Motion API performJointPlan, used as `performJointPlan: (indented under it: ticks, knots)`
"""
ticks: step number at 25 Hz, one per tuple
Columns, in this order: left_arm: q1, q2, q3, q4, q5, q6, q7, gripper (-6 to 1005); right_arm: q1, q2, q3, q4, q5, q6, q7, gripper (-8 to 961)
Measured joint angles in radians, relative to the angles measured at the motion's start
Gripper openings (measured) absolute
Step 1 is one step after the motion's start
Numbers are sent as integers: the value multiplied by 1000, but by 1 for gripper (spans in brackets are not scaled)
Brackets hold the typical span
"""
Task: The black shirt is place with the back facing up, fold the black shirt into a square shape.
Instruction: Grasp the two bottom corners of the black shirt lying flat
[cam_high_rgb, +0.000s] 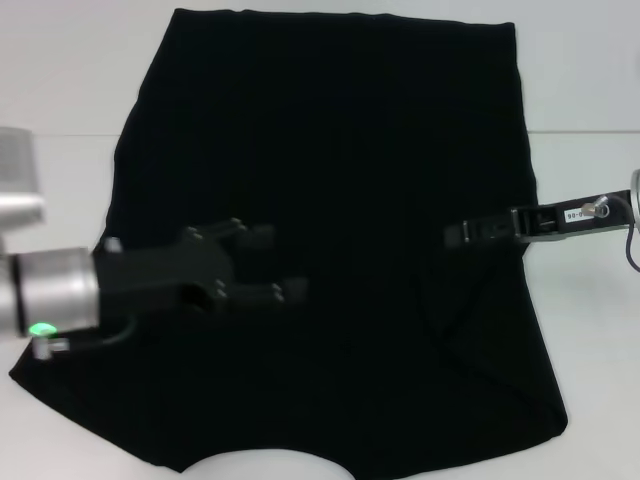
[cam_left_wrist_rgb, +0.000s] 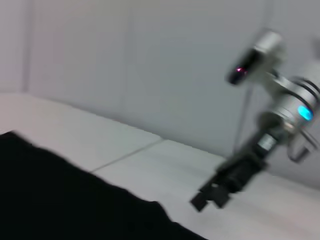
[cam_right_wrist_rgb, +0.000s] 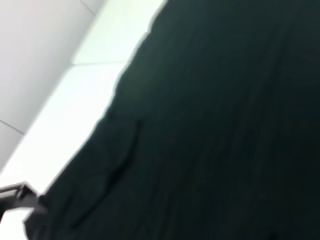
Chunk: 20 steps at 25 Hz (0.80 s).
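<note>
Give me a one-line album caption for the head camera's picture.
Two robot arms reach in over a large soft black shirt spread on a white table, left tool open, right tool at its edge.

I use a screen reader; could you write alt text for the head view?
A black shirt lies spread flat on a white table. The left claw, open, reaches over its left half, while the right claw reaches in at its right edge.
</note>
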Motion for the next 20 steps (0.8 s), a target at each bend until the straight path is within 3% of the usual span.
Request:
performJointPlan:
  ticks: [5,11,20]
  knots:
    - [62,29,-71,101,14,67,-210,937,-41,16,-4,23,131,-24,-176,678]
    - [114,33,-224,269,175,127,-443,937,-46,37,-6,80,199,-30,-352,898]
    - [133,49,-369,360,414,93,-657,936,-35,47,-3,77,203,-15,-379,878]
